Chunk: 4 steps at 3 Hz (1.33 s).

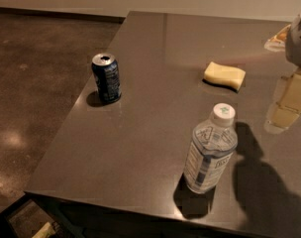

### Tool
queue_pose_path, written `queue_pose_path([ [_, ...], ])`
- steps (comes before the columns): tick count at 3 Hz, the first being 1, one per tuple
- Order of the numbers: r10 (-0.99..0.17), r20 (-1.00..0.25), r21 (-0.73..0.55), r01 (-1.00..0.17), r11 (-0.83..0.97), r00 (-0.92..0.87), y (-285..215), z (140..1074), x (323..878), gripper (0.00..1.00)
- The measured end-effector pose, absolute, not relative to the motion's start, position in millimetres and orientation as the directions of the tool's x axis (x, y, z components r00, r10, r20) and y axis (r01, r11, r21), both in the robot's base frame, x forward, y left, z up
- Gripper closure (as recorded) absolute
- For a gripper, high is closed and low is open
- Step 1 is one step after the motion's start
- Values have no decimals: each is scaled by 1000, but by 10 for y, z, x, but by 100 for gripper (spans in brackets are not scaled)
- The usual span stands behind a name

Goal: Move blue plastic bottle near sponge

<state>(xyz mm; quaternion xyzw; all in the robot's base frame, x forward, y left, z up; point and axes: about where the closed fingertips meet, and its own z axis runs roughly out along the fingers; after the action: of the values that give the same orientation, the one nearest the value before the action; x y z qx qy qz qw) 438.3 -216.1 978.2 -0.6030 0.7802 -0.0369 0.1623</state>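
blue plastic bottle [210, 152] upright near table [155, 133] front edge; sponge [225, 75] farther back, well apart; gripper [288, 105] at right edge, off bottle (grip state: open, empty); advise mid-body grasp, keep upright, set down just beside sponge

We see a dark blue aluminium soda can [106, 78] upright near the left edge of a glossy dark tabletop [150, 133] above a mottled brown floor [36, 83], the gripper [291, 95] at the right edge.
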Motion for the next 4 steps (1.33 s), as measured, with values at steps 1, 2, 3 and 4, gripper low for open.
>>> queue_pose_path([
  [1,-953,-209,-253,-929,270,-220,-2161,9782,4383,0],
  [2,-955,-211,-246,-934,257,-208,-2164,9808,4390,0],
  [3,-946,-257,-200,-947,251,-197,-2175,9778,4284,0],
  [4,-922,-341,-157,-956,250,-185,-2148,9711,4102,0],
])
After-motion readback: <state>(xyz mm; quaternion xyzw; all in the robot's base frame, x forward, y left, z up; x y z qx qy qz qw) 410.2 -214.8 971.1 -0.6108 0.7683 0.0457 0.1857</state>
